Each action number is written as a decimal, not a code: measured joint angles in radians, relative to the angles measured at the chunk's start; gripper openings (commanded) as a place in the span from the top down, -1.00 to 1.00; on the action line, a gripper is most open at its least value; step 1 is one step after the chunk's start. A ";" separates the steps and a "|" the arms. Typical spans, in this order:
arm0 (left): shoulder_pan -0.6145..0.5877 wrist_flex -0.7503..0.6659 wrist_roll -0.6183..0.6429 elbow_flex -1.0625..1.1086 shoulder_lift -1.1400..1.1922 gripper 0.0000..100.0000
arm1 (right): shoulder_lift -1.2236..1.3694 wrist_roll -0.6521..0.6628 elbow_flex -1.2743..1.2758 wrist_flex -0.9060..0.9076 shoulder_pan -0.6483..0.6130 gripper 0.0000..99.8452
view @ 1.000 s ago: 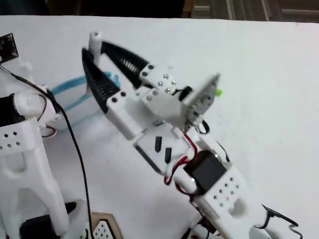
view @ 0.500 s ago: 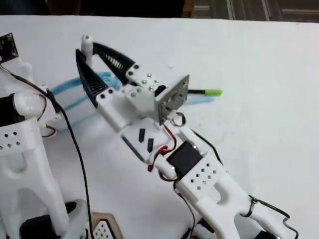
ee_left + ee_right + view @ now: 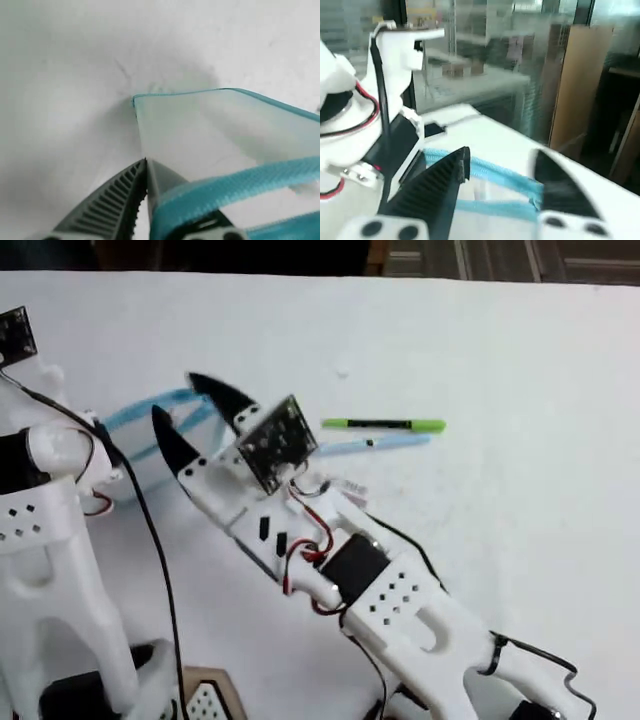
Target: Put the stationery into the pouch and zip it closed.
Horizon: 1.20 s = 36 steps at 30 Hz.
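A clear pouch (image 3: 150, 445) with blue zip tape lies at the left of the white table. My left gripper (image 3: 146, 162) is shut on the pouch (image 3: 200, 130) at its blue edge. My right gripper (image 3: 178, 398) hangs open over the mouth, one black finger on each side of the zip tape. In the right wrist view, the pouch (image 3: 490, 172) lies between and beyond the spread fingers of my right gripper (image 3: 502, 155). A green pen (image 3: 385, 425) and a pale blue pen (image 3: 375, 443) lie side by side on the table, right of the pouch.
The left arm's white body (image 3: 50, 520) stands at the left edge, with a black cable running down it. The right arm (image 3: 400, 600) stretches diagonally from the bottom right. The table's far edge (image 3: 400, 278) borders a dark background.
My right gripper has swung down and back toward the pouch mouth, uncovering both pens. A small white thing seen at its fingertips earlier is no longer visible.
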 measured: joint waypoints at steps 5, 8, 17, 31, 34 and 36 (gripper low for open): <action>0.000 0.000 0.000 0.000 0.002 0.96 | 0.000 0.000 -0.160 0.141 -0.012 0.24; 0.000 0.000 0.000 0.000 0.002 0.96 | 0.002 0.000 -0.270 0.209 0.005 0.24; 0.000 0.000 0.000 0.000 0.002 0.96 | 0.242 0.052 -0.623 0.704 0.344 0.45; 0.000 0.000 0.000 0.000 0.002 0.96 | 0.836 0.503 -0.669 1.197 0.422 0.45; 0.000 0.000 -0.002 0.000 0.002 0.96 | 0.948 0.548 -0.672 1.132 0.420 0.45; -0.008 0.000 -0.002 0.000 0.002 0.96 | 1.014 0.572 -0.672 1.102 0.422 0.45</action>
